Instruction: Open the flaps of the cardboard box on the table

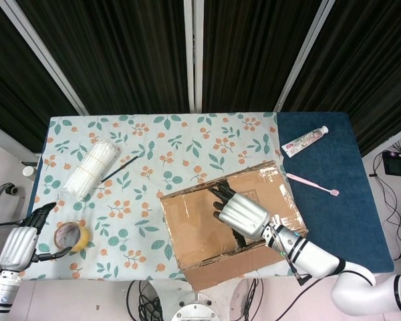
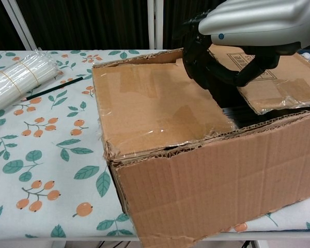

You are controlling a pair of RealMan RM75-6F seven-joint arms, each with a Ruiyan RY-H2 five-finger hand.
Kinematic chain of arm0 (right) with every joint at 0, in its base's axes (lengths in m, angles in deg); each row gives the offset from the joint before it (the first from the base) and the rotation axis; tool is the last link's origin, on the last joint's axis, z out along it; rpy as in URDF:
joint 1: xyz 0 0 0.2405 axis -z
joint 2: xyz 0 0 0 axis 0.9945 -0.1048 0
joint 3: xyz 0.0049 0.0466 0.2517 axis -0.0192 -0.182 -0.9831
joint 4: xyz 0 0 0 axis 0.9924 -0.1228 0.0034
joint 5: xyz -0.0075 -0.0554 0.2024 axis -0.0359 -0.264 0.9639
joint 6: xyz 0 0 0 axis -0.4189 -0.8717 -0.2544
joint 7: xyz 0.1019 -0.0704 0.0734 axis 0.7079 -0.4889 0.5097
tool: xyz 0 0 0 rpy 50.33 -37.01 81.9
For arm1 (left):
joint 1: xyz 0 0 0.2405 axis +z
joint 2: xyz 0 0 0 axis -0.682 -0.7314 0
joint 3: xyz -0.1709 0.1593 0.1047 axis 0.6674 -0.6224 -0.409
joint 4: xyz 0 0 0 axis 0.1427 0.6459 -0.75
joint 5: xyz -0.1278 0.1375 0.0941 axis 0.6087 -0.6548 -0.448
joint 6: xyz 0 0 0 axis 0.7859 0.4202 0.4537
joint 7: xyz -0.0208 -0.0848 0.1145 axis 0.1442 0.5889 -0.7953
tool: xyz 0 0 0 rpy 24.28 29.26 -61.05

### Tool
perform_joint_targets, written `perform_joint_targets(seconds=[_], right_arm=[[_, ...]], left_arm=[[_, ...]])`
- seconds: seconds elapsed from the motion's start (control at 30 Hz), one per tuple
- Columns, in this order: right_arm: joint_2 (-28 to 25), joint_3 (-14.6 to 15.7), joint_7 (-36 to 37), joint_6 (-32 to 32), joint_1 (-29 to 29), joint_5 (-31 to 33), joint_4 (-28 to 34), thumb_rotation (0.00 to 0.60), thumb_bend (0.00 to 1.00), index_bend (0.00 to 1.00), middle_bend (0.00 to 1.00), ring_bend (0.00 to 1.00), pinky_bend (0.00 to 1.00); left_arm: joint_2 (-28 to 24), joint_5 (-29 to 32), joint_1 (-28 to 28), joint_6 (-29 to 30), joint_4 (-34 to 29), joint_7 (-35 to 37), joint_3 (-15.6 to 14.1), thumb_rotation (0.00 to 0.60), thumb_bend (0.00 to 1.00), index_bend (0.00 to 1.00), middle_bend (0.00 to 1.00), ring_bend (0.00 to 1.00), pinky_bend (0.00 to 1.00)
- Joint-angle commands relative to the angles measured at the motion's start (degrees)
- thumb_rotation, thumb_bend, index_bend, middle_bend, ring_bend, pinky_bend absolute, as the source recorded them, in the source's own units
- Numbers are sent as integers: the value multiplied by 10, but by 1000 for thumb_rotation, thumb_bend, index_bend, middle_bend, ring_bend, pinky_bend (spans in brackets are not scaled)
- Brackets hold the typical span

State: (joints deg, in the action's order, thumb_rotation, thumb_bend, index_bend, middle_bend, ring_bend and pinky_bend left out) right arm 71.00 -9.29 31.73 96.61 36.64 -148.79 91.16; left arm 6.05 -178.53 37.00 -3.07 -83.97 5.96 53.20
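Right hand (image 2: pixel 232 49) over the box (image 1: pixel 230 221), fingers hooked into the flap gap; grasp unclear; left hand (image 1: pixel 20 244) open at the table's left edge.

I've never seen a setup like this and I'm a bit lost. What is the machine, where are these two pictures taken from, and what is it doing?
It is a robot with two arms, each ending in a silver and black mechanical hand. One picture looks down from its head, the other looks forward from its chest.

On the flowered tablecloth sits a brown cardboard box with two top flaps. The right hand reaches over the box, its dark fingers dipping into the gap between the flaps; whether they grip an edge I cannot tell. The left hand rests open at the table's left edge, beside a yellowish roll of tape, holding nothing.

Also lying there: a bundle of white straws, a black pencil, a white toothpaste tube and a pink toothbrush.
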Motion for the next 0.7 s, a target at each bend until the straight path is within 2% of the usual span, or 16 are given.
perform_joint_targets(seconds=[0.03,0.3,0.7], right_arm=[[-5,4,-4,2,-2,5,4,600,696,542,345,0,0],[-27,15,-20,11,-2,23,13,600,695,587,377,0,0],[-65,24,-19,21,-1,46,30,600,693,602,393,0,0]], left_arm=[[-1,0,0,1,0,0,0,399,12,55,92,106,225],[0,0,-1,-2,-1,-1,-1,397,12,55,93,106,225],[-1,4,0,-1,-1,-2,0,399,12,55,93,106,225]])
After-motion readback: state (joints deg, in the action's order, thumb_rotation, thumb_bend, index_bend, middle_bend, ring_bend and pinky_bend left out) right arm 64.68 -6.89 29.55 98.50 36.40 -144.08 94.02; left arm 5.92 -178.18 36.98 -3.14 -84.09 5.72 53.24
